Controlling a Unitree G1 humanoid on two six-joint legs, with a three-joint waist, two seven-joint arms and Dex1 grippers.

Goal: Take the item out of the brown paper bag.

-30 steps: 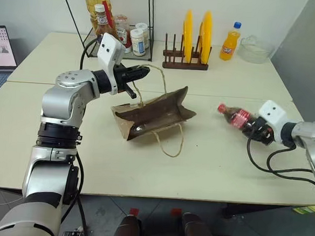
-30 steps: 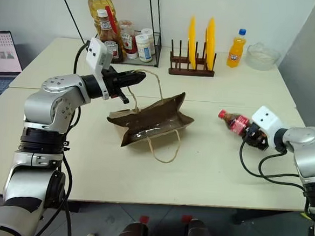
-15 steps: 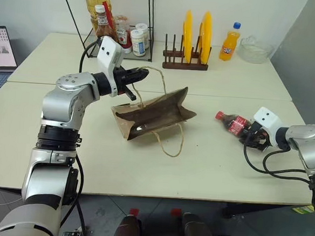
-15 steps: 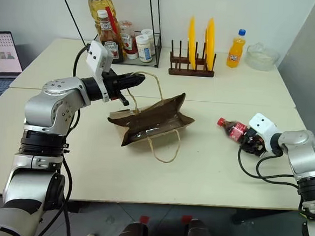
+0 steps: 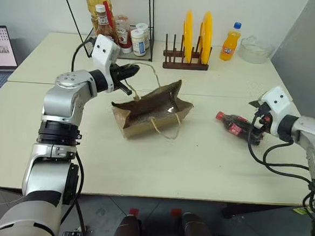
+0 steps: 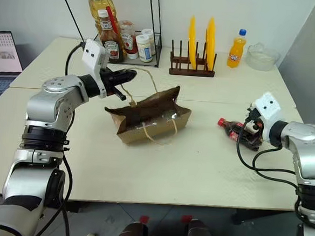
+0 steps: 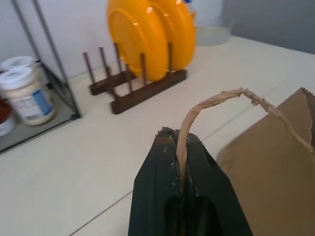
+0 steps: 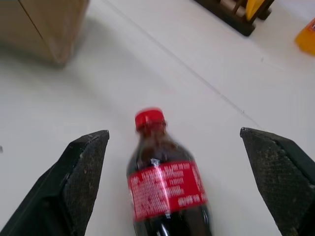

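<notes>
The brown paper bag [image 5: 147,111] stands tilted mid-table, mouth facing up, one loop handle draped over its front. My left gripper [image 5: 129,72] is shut on the other twisted handle [image 7: 206,105], holding it up behind the bag's left end. The item, a cola bottle [image 5: 234,125] with red cap and label, lies on the table to the right of the bag, cap pointing toward it. My right gripper [image 5: 256,122] hovers open just over the bottle's base end; its fingers [image 8: 81,172] stand wide on either side of the bottle [image 8: 165,189] without touching it.
At the back stand a wooden rack with yellow plates [image 5: 186,56], an orange soda bottle [image 5: 230,42], a glass bowl [image 5: 254,49] and a wire shelf of condiment bottles and jars [image 5: 120,31]. A laptop [image 5: 0,47] sits far left. The table's front edge is near.
My right gripper opened, let go of the cola bottle and lifted off it; the bottle now rests on the table. The left gripper pulled the handle leftward, shifting the bag.
</notes>
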